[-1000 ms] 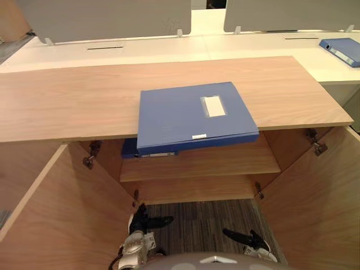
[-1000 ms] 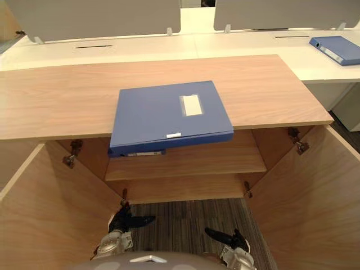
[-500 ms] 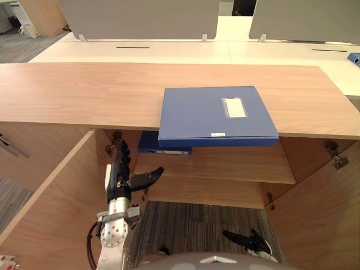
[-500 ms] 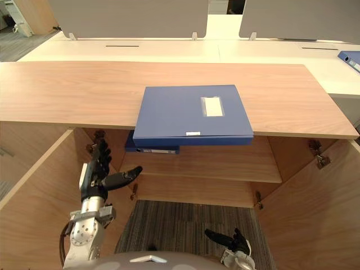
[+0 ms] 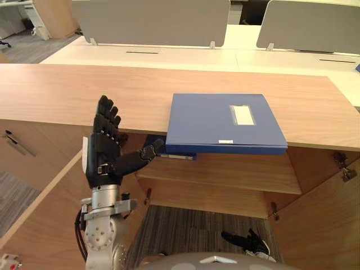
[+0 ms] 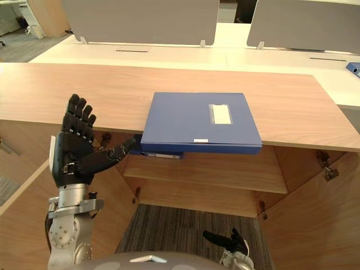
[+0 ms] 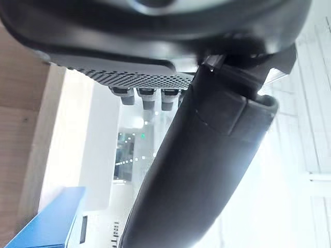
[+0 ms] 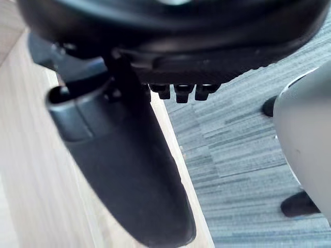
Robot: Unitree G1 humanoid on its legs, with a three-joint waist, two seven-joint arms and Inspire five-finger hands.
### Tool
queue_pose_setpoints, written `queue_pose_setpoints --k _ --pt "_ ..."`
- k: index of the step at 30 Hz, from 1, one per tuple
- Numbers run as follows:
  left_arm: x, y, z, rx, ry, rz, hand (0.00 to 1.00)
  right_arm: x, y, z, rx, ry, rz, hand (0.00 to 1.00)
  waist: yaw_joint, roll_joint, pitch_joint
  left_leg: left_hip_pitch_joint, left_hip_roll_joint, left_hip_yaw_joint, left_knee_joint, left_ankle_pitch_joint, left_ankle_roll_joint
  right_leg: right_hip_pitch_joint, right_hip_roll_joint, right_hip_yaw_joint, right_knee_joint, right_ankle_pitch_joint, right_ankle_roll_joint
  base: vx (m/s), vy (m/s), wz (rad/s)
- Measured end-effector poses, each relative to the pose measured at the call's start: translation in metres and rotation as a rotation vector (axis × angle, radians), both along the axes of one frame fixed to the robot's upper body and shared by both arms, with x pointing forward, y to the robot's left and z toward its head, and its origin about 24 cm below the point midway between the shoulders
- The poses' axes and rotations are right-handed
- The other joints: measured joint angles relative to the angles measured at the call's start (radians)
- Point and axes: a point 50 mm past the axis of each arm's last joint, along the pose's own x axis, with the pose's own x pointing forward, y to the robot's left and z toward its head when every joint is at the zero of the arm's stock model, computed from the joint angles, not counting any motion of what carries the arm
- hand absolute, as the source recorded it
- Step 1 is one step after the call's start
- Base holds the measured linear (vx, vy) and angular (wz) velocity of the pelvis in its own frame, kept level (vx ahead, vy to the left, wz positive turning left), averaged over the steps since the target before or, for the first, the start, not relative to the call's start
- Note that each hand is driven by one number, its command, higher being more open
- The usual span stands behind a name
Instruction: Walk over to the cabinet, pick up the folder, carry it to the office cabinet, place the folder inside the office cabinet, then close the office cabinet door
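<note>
— How far along is it?
— Barely begun: the folder [image 5: 225,122] lies flat on the cabinet top [image 5: 67,90], front edge overhanging, not yet picked up
— And the hands?
— The left hand [image 5: 104,152] is raised beside it, fingers straight, holding nothing; the right hand [image 5: 247,243] hangs low, relaxed, empty
— Anything in the way?
— The left door [image 5: 39,225] stands open; a second folder [image 6: 160,153] lies on the shelf below

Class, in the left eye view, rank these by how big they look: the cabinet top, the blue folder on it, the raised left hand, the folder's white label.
1. cabinet top
2. blue folder
3. left hand, though nearness to the camera enlarges it
4. white label
</note>
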Motion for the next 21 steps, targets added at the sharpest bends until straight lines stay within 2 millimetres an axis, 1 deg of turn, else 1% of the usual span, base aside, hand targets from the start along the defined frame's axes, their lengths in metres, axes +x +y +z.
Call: queue_pose_setpoints --k 2,6,9,13,16,17,21 --pt "0.0 0.0 0.0 0.004 0.0 -0.006 1.0 -0.003 0.001 -0.001 0.005 0.012 0.0 1.0 -0.002 -0.002 -0.001 0.002 -0.002 0.0 0.0 0.002 -0.001 0.008 0.0 0.008 -0.016 0.0 -0.001 -0.06 -0.013 -0.02" --pt "0.001 -0.002 0.001 0.008 -0.002 -0.066 1.0 -0.007 -0.005 -0.002 -0.002 0.033 0.006 1.0 -0.009 0.004 -0.008 0.013 -0.001 0.013 -0.026 0.017 -0.009 0.008 0.005 0.036 -0.034 -0.004 -0.007 -0.05 -0.027 -0.1" --pt "0.003 -0.008 0.002 -0.024 -0.017 -0.166 1.0 -0.011 -0.011 -0.003 -0.016 0.048 0.015 1.0 -0.016 0.011 -0.018 0.034 -0.002 0.024 -0.045 0.03 -0.009 0.012 0.013 0.054 -0.04 -0.005 -0.01 -0.04 -0.014 -0.15" --pt "0.012 -0.016 0.01 -0.116 -0.08 -0.349 1.0 -0.013 -0.014 -0.003 -0.021 0.061 0.05 1.0 -0.034 0.01 -0.03 0.04 0.003 0.031 -0.046 0.032 -0.013 0.015 0.019 0.063 -0.041 -0.005 -0.012 -0.03 -0.019 -0.06" --pt "0.02 -0.018 0.018 -0.086 -0.119 -0.381 1.0 -0.016 -0.018 -0.004 -0.025 0.074 0.066 1.0 -0.037 0.013 -0.035 0.047 0.004 0.044 -0.046 0.033 -0.014 0.015 0.021 0.077 -0.041 -0.003 -0.014 -0.02 -0.007 -0.14" --pt "0.025 -0.018 0.026 -0.058 -0.149 -0.393 1.0 -0.018 -0.019 -0.004 -0.025 0.084 0.065 1.0 -0.043 0.015 -0.037 0.049 0.005 0.049 -0.046 0.033 -0.014 0.014 0.022 0.083 -0.042 -0.002 -0.016 -0.02 -0.007 -0.12" --pt "0.03 -0.02 0.034 0.016 -0.177 -0.386 1.0 -0.021 -0.02 -0.005 -0.021 0.096 0.067 1.0 -0.065 0.016 -0.043 0.05 0.008 0.06 -0.046 0.033 -0.014 0.008 0.025 0.094 -0.042 0.002 -0.02 -0.02 -0.01 -0.1"
